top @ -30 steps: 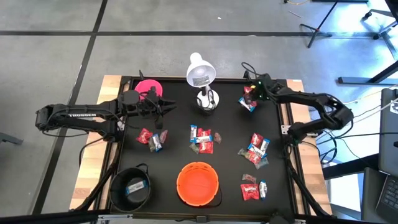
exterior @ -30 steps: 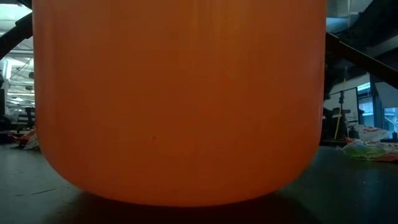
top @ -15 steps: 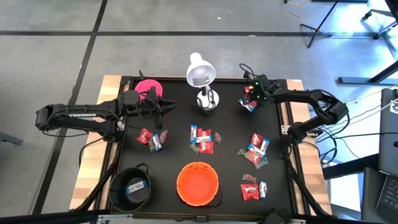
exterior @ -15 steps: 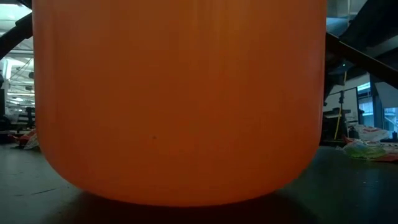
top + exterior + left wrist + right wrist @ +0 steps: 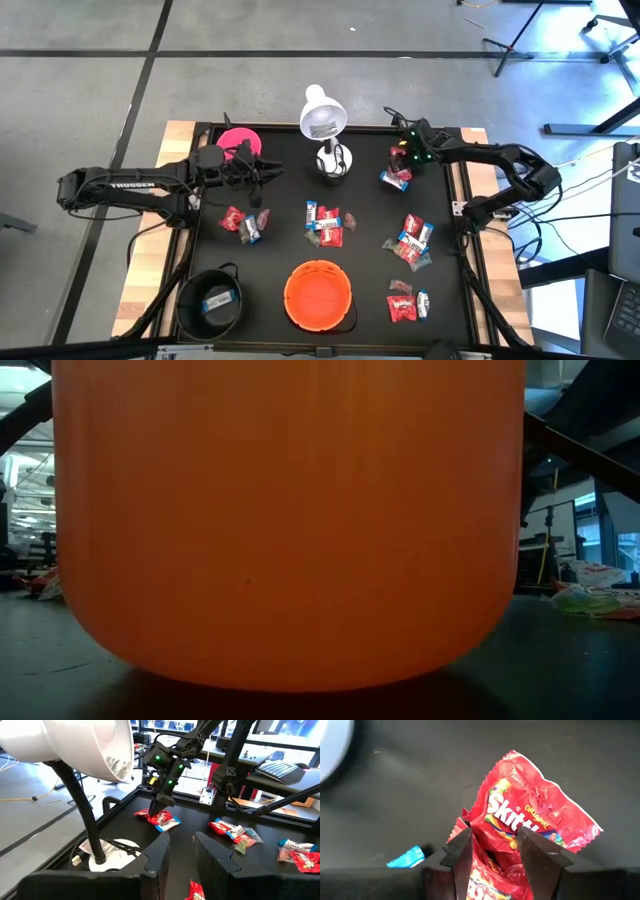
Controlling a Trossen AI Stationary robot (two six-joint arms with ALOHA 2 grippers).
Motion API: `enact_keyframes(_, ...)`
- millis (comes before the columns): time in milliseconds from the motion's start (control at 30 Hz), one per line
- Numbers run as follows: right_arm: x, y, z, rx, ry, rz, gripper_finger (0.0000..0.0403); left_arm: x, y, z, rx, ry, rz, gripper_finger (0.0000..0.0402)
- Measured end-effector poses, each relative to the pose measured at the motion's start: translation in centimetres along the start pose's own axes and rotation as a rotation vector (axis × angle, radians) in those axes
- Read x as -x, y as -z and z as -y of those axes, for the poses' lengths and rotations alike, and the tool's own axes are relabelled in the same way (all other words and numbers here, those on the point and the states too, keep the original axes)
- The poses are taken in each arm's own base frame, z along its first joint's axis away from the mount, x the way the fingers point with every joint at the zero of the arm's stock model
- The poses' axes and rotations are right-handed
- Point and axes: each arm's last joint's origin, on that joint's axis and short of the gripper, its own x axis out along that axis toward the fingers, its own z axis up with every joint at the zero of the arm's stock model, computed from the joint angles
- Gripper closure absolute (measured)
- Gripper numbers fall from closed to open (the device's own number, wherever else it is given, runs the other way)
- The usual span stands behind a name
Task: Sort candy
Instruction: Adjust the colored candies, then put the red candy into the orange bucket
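The candy lies in small heaps of red and blue-and-white packets on the black mat (image 5: 280,250): at mid left (image 5: 245,224), in the middle (image 5: 325,226), at the right (image 5: 410,243), near right (image 5: 407,304) and far right (image 5: 396,174). My right gripper (image 5: 401,163) points steeply down into the far-right heap (image 5: 161,819), open over the red packets (image 5: 530,805). My left gripper (image 5: 278,171) hangs level above the mat beside the pink cup (image 5: 238,140). It is open, with nothing between its fingers (image 5: 156,857). My right gripper holds its two fingers apart over a red Skittles packet, at the packet's crumpled nearer end (image 5: 495,845). The fingers come from above, slanting down. The packet's other end (image 5: 555,815) lies flat on the mat.
An orange bowl (image 5: 319,295) stands at the near middle and fills the low view (image 5: 290,520). A black bowl (image 5: 210,302) at the near left holds one blue-and-white packet. A white desk lamp (image 5: 322,122) stands at the far middle, between the two grippers.
My right gripper has tipped more steeply down over the far-right heap and its fingertips have gone a little toward the table's left. The blue-and-white packet in that heap has slid slightly toward the near left.
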Motion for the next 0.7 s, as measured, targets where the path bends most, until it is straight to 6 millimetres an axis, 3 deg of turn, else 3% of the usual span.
enact_keyframes(333, 2.2, 0.7, -0.2, -0.017, -0.003, -0.032, 0.0246, 0.0, 0.0, 0.0, -0.002, 0.000, -0.003, 0.0321)
enact_keyframes(500, 2.2, 1.7, -1.0, 0.004, 0.091, -0.099, 0.0246, 0.0, 0.0, 0.0, -0.002, 0.000, -0.004, 0.0321)
enact_keyframes(700, 1.7, 2.3, -2.5, 0.073, 0.087, -0.109, 0.0246, 0.0, 0.0, 0.0, -0.002, 0.000, -0.004, 0.0321)
